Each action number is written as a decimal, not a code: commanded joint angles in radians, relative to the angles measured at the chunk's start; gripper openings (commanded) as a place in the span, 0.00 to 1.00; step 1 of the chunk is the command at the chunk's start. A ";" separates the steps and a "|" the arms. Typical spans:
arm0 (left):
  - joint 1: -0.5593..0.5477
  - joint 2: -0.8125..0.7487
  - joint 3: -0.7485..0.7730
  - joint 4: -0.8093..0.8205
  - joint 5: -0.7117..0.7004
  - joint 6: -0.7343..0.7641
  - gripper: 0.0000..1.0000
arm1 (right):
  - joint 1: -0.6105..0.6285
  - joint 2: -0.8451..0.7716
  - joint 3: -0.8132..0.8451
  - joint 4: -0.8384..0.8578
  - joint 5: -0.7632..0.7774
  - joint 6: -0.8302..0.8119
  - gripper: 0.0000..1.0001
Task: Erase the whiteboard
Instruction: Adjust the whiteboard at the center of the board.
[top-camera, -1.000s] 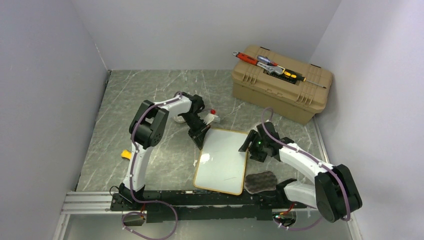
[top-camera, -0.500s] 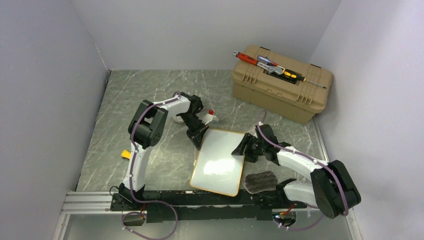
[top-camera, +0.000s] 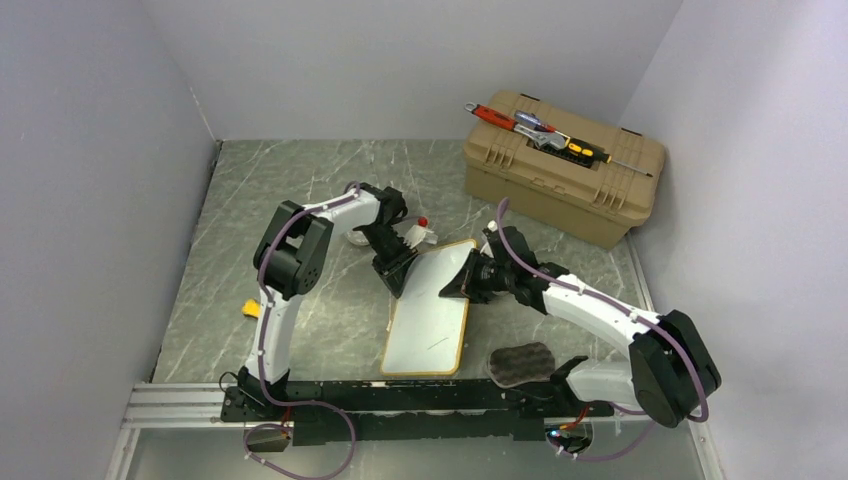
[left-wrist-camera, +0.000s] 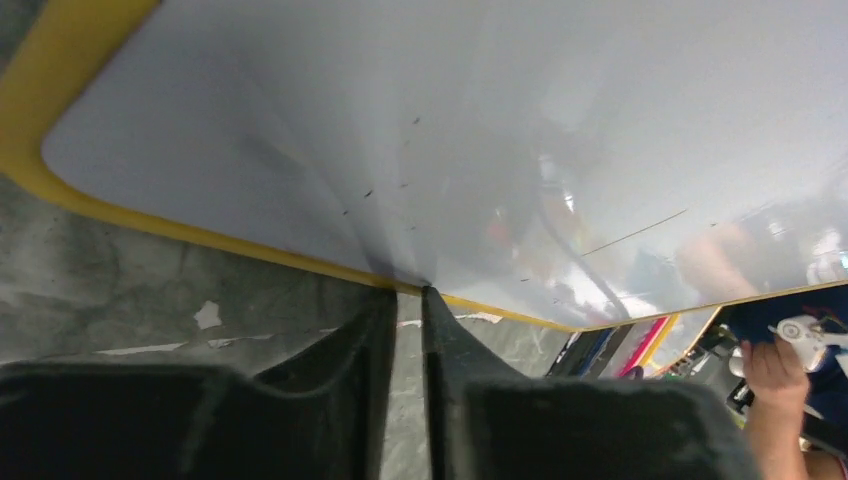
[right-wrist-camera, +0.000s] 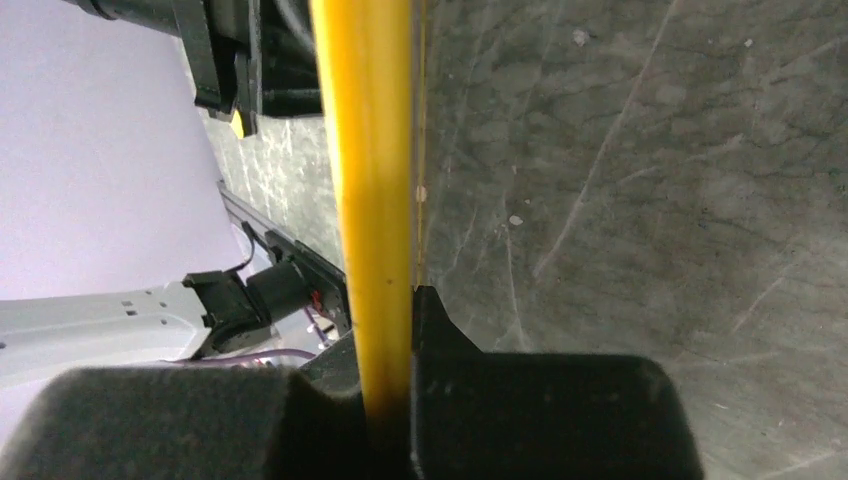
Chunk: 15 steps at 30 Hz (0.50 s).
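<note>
The jaws of the right gripper (right-wrist-camera: 395, 330) are clamped on the thin yellow-orange frame of the glossy white rectangular whiteboard (top-camera: 430, 305), holding it tilted on the grey marbled counter (top-camera: 290, 180). The jaws of the left gripper (left-wrist-camera: 405, 295) stand a thin slit apart, tips at the frame; whether they grip it is unclear

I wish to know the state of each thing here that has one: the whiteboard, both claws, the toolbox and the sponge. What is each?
whiteboard: tilted, right edge lifted off the table, nearly clean, a few faint marks.
right claw: shut on the whiteboard's yellow frame.
left claw: almost closed, tips at the whiteboard's left edge; grip unclear.
toolbox: lid closed, tools lying on top.
sponge: lying on the table, untouched.
</note>
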 joint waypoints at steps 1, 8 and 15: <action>-0.013 -0.079 0.011 0.187 -0.050 0.000 0.73 | 0.017 -0.009 0.138 -0.055 0.038 -0.138 0.00; 0.101 -0.216 0.127 0.079 -0.128 -0.007 0.99 | 0.017 0.080 0.382 -0.325 0.088 -0.315 0.00; 0.241 -0.324 0.260 -0.091 -0.133 0.016 1.00 | 0.021 0.216 0.625 -0.521 0.104 -0.448 0.00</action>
